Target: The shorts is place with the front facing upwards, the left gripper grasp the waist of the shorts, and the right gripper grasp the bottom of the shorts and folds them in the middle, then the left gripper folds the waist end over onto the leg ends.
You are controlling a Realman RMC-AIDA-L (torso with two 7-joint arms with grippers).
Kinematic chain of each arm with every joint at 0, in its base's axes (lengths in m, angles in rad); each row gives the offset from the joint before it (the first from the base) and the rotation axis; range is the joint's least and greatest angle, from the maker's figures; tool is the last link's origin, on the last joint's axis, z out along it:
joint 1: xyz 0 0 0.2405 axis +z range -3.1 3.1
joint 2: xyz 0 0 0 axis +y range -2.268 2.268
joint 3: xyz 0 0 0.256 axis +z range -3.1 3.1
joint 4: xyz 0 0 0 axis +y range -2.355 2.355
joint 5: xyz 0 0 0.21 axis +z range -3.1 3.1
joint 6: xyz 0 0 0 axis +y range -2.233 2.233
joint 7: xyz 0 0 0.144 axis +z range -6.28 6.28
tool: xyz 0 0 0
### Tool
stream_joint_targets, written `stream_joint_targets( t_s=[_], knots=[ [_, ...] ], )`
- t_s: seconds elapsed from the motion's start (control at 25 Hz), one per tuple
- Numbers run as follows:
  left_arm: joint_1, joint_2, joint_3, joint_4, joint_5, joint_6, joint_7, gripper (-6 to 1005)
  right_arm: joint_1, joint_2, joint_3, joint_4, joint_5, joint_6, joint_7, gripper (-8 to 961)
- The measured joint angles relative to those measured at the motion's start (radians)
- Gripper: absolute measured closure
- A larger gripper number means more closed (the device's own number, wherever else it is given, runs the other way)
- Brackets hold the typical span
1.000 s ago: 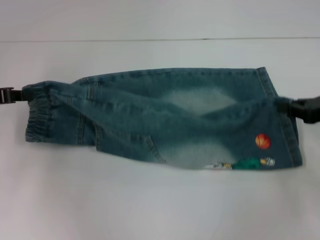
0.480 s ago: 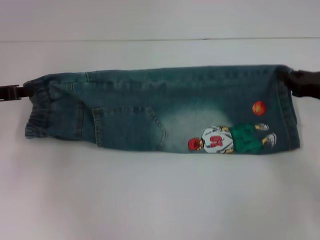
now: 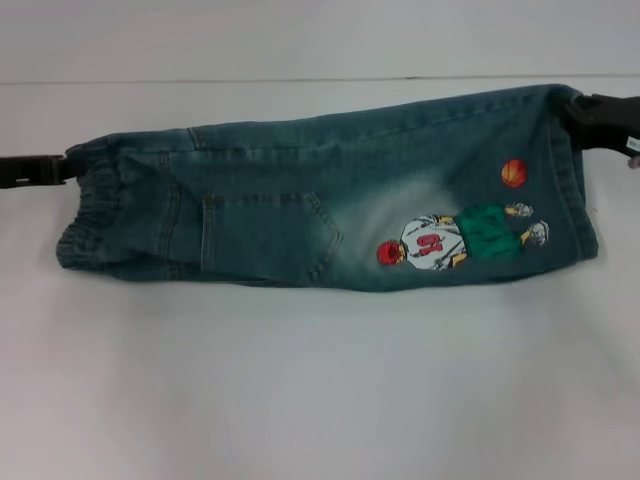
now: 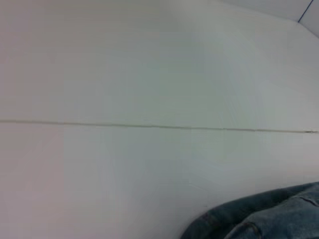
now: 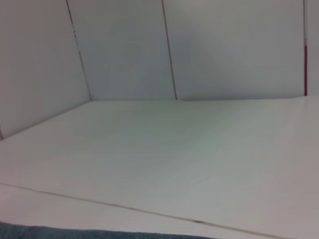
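The blue denim shorts (image 3: 280,210) are doubled lengthwise and stretched across the white table (image 3: 320,390) between my two grippers. The elastic waist (image 3: 85,215) is at the left, and my left gripper (image 3: 62,168) is shut on its upper corner. The leg ends are at the right, where my right gripper (image 3: 572,108) is shut on the top corner, slightly higher than the left. A basketball-player print (image 3: 440,240) and an orange ball (image 3: 513,173) face up near the leg end. Denim edges show in the left wrist view (image 4: 264,216) and in the right wrist view (image 5: 75,233).
A thin seam (image 3: 300,79) runs across the table behind the shorts. Wall panels (image 5: 164,50) rise at the table's far edge. Bare white table surface lies in front of the shorts.
Both grippers carried the shorts' upper edge farther back, the right end rising most. The folded layer has turned over, bringing the pocket and player print into full view.
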Motion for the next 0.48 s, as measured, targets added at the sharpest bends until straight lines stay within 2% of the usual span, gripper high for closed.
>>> stream_joint_targets(
  t_s=[0.24,0.48],
  knots=[
    [-0.002,-0.014,0.027,-0.005,0.0,-0.052,-0.004,985,0.037,0.002,-0.056,0.022,0.0,0.088,-0.002,909],
    [0.001,-0.021,0.071,-0.019,0.0,-0.083,-0.006,986,0.068,0.016,-0.116,0.04,0.0,0.195,0.018,906]
  ],
)
